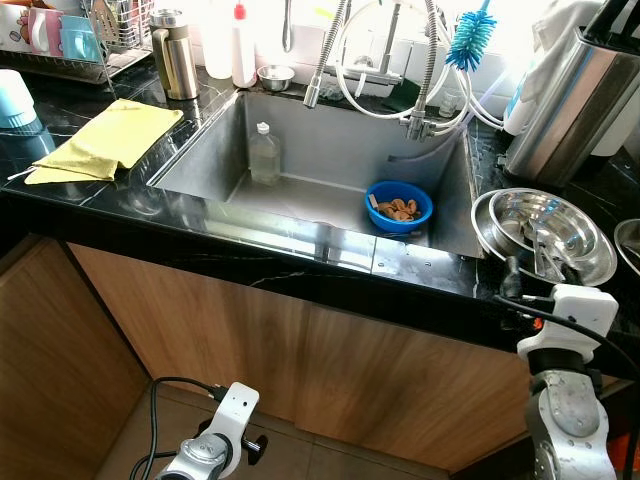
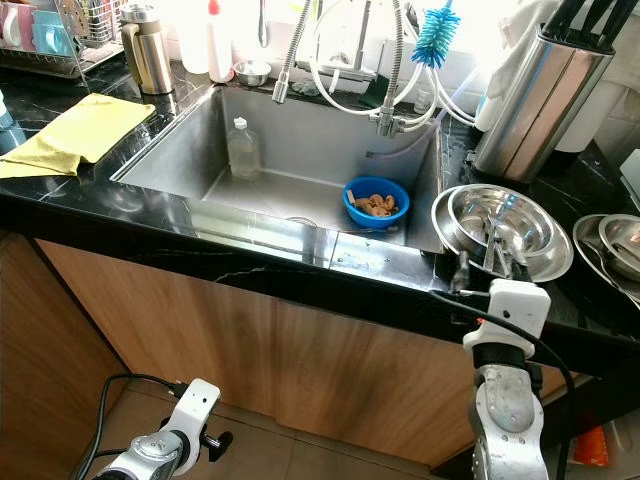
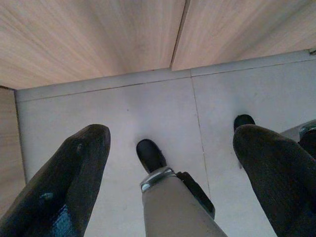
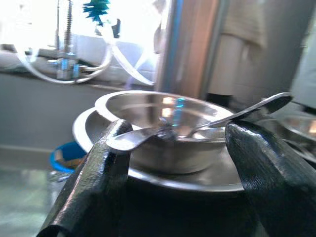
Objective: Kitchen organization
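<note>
Item: stacked steel bowls (image 1: pixel 545 235), right of centre in the left eye view, on the black counter (image 1: pixel 90 200) just right of the sink (image 1: pixel 300 160). Smaller bowl nested in a wider one; spoons (image 4: pixel 197 129) lying across the inner bowl, handles projecting over the rim.

Handling, as judged: thin polished metal, so light, rigid, not fragile, but slick and noisy. Likely to slide on the glossy counter if pushed sideways. Loose spoons apt to shift or tip out if the stack is tilted. Best hold: a pinch over the near rim, one finger inside and one outside; alternatively the spoons first, by the handles.

Right gripper (image 4: pixel 173 163): lower right of the left eye view, at the counter edge just before the bowls. Fingers (image 4: pixel 94 182) spread wide, holding nothing, the near rim framed between them.

Left gripper (image 3: pixel 173 163): low at bottom left, beside the wooden cabinet front (image 1: pixel 300 360), fingers wide apart and empty, aimed at the floor tiles (image 3: pixel 148 103).

Also present: blue bowl (image 1: pixel 399 205) with brown scraps and a clear bottle (image 1: pixel 264 152) in the sink; yellow cloth (image 1: pixel 105 140) upper left; knife block (image 1: pixel 575 100) upper right.
</note>
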{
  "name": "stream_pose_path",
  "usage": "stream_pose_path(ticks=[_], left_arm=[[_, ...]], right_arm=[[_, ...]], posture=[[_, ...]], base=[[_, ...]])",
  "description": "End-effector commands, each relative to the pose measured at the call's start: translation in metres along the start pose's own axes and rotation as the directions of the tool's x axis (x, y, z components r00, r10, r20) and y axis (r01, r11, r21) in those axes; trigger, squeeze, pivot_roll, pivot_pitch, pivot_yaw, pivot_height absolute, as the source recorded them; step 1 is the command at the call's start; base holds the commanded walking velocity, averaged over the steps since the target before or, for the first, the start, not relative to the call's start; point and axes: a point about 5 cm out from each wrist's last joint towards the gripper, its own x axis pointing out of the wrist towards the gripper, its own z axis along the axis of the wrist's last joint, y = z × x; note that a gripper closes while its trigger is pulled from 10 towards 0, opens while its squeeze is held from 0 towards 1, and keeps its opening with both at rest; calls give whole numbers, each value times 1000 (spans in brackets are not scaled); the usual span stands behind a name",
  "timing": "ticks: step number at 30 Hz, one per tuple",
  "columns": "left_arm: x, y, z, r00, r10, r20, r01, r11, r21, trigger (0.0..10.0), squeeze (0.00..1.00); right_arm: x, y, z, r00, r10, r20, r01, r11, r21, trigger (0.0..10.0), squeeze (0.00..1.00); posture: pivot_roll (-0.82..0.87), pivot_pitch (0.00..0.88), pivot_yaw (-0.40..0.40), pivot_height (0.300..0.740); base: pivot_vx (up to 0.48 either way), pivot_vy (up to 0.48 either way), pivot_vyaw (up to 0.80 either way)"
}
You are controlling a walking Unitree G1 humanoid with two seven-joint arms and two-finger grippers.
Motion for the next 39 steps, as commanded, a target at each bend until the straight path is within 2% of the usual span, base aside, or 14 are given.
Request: stream_pose_path(ticks=[1, 7, 13, 17, 27, 30, 39], left_arm=[[0, -3, -6, 1000, -8, -22, 9, 1000, 7, 10000, 0], [0, -5, -6, 1000, -11, -23, 11, 1000, 8, 10000, 0], [0, -8, -5, 1000, -12, -22, 12, 1000, 7, 10000, 0], [0, -7, -6, 1000, -11, -26, 11, 1000, 6, 10000, 0], [-1, -3, -11, 999, -7, -37, 8, 1000, 9, 10000, 0], [-1, -5, -11, 999, -16, -39, 17, 999, 35, 10000, 0], [0, -10, -11, 999, -23, -39, 24, 999, 36, 10000, 0]], right_arm=[[1, -6, 1, 999, -35, 5, 35, 999, -17, 10000, 0], [0, -3, -2, 999, -41, -13, 40, 999, -11, 10000, 0], [-4, 18, -14, 996, 56, -72, -54, 998, 19, 10000, 0], [-5, 22, -13, 995, 71, -67, -70, 997, 14, 10000, 0], [-4, 27, 0, 997, 73, -10, -73, 997, 4, 10000, 0], [-4, 29, 7, 996, 81, 22, -81, 997, 0, 10000, 0], [-6, 31, 18, 994, 93, 65, -92, 996, -22, 10000, 0]], posture=[[120, 57, -104, 740], [121, 55, -105, 740], [124, 50, -106, 740], [124, 49, -106, 740], [123, 53, -106, 740], [125, 55, -108, 740], [120, 55, -105, 740]], base=[[0, 0, 0], [0, 0, 0], [0, 0, 0], [0, 0, 0], [0, 0, 0], [0, 0, 0], [0, 0, 0]])
